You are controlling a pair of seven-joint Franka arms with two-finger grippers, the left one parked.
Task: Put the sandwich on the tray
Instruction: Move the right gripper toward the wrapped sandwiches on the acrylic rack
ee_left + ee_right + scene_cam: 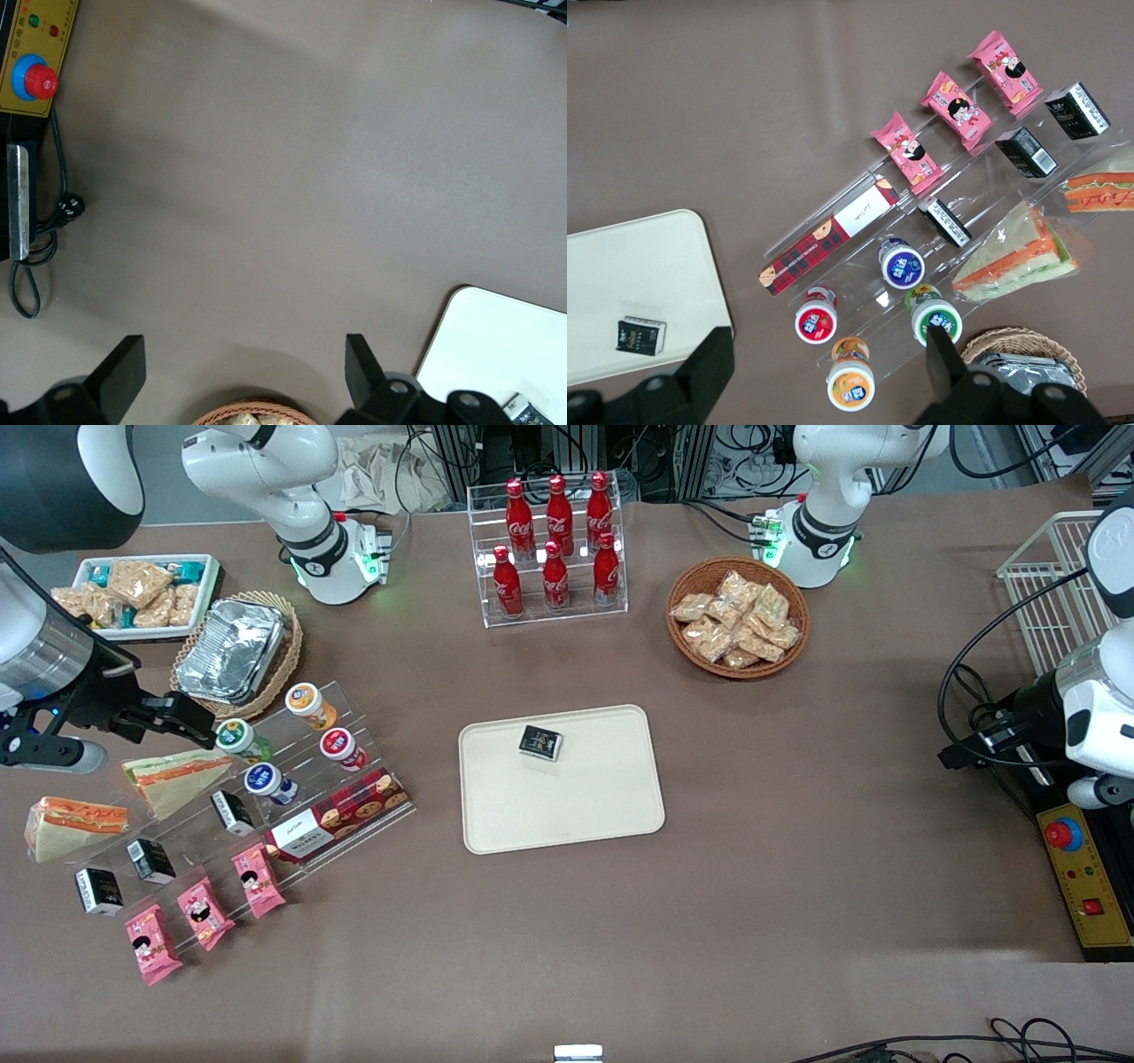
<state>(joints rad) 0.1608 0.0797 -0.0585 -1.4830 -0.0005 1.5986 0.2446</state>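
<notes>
The sandwich, a clear-wrapped wedge with a thick orange-red filling, lies near the edge of the tabletop at the working arm's end, by the end of a clear stepped rack. Whether it rests on the rack or on the tabletop cannot be told. Just beside it, farther from the front camera, lies a second sandwich, flatter, with a thin orange stripe and a greenish edge.

The gripper hangs above the rack's upper step, nearest the orange-lidded cup and well away from the second sandwich. Its fingers are spread wide apart and hold nothing.

On the rack stand three more cups, with green, red and blue lids. With them are a long red biscuit box, small black cartons and pink snack packets on the lowest step.

The tray, cream-beige with a low rim, lies flat in the middle of the tabletop, well apart from the sandwich. A small black pack sits on it, near the edge farther from the front camera.

A foil container sits in a woven basket near the rack. A stand of red cola bottles is at the tabletop's edge nearest the arm bases.
</notes>
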